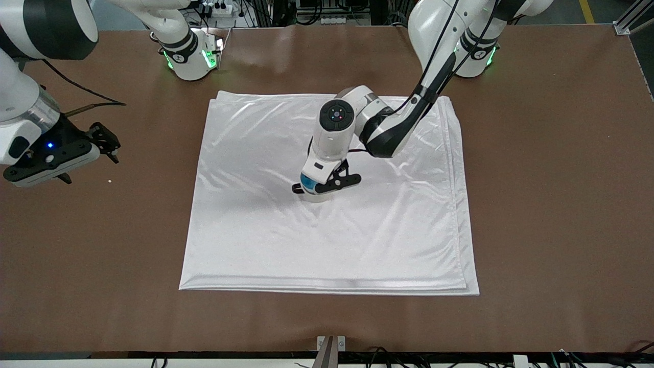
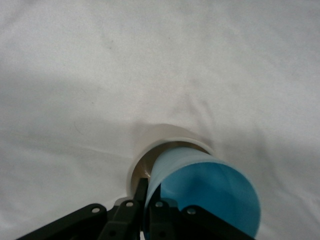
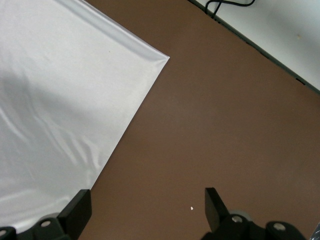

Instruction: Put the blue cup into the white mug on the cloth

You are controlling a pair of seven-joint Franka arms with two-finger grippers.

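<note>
Brown counter (image 1: 552,204), matte. Tiny white speck (image 1: 109,180) on it, just below the right pincer (image 1: 104,148). Black cables (image 1: 388,352) along the near edge.

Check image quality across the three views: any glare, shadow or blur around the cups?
Front view: sheen streaks on the cloth, glare patch on the table near the bases; the left gripper hides most of the blue cup. Left wrist view: blue cup and white mug soft-edged, faint shadow around them. Right wrist view: right gripper over sharp bare table, arm shadow on cloth.
</note>
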